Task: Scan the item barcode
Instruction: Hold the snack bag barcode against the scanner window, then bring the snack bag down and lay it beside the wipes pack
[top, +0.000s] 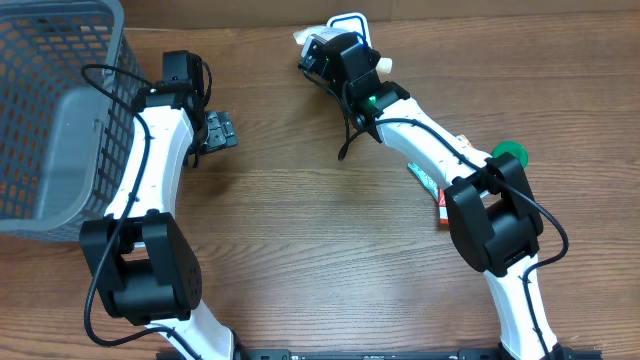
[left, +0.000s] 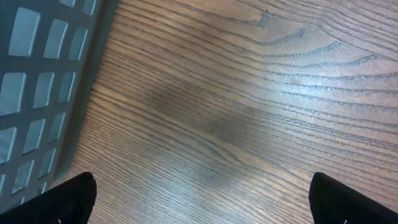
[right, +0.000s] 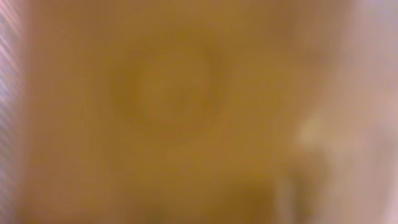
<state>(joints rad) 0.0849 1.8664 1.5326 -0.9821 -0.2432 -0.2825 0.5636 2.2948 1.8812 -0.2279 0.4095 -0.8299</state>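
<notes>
A: Grey mesh basket (top: 60, 40) is my landmark overhead. The white item (top: 383, 66) lies well right of it, long axis apparently crosswise, under the right fingers (top: 335, 55); that arm is nearer.
B: Clamped?
A: Cannot tell. The left fingers (top: 220, 130), just right of the basket, stand apart.
B: Wrists?
A: Left: bare counter (left: 249, 93), basket wall. Right: blur, no label readable.

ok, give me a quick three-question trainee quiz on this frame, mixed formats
1. True or false: the left gripper has its jaws open.
2. The right gripper sits at: A) a white item B) a banana C) a mug.
3. Fill in: the grey basket stands on the robot's ___ side.
Key: 1 true; 2 A; 3 left.
</notes>
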